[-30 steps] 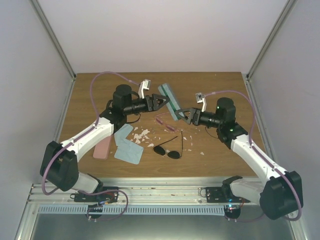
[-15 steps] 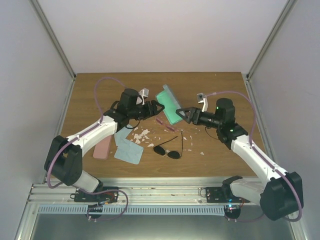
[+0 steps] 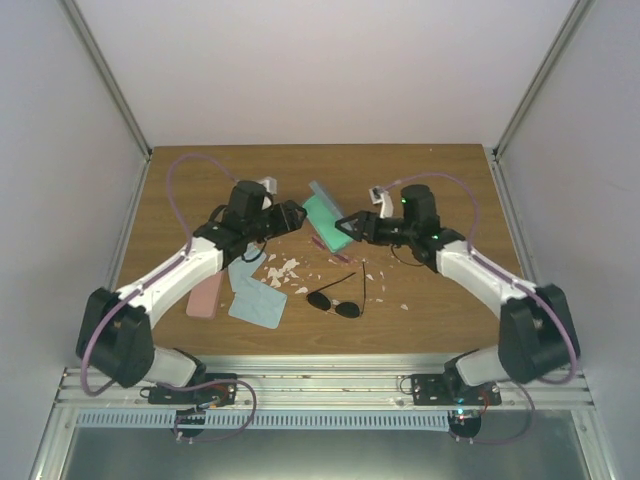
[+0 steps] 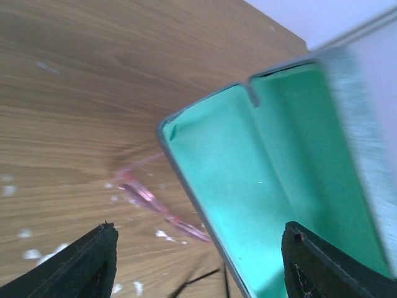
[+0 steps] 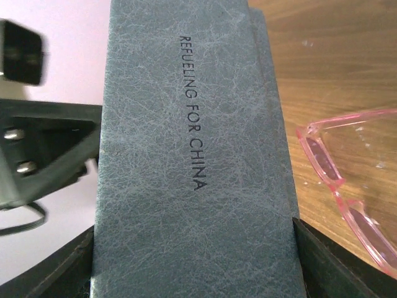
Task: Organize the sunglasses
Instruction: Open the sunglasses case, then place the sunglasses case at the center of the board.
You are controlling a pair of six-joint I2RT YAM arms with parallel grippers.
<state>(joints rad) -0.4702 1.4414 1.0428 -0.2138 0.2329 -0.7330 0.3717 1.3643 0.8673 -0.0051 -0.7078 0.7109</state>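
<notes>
A wooden table (image 3: 440, 170) fills the middle of the overhead view. Just above its centre, a blue-grey case (image 3: 322, 213) with a green lining is held open and lifted off the wood. It is clamped across its width by the right gripper (image 3: 345, 228). In the right wrist view the grey outer shell (image 5: 192, 155) fills the frame, with a finger pressed against each lower edge. The left gripper (image 3: 293, 216) is seen just left of the case, its jaws spread wide. In the left wrist view the green interior (image 4: 273, 180) lies in front of the fingers, and it cannot be told for certain whether the right-hand finger (image 4: 322, 267) touches it.

Two light blue cloths (image 3: 258, 300) are laid overlapping at lower left of centre, and a pink case (image 3: 205, 297) is set just to their left. The dark sunglasses (image 3: 335, 303) are found unfolded on the wood below centre. The pink sunglasses (image 3: 332, 248) are seen on the table directly beneath the raised case, at the right edge of the right wrist view (image 5: 338, 186). White flecks (image 3: 283, 270) are scattered between the cloths and the sunglasses.
</notes>
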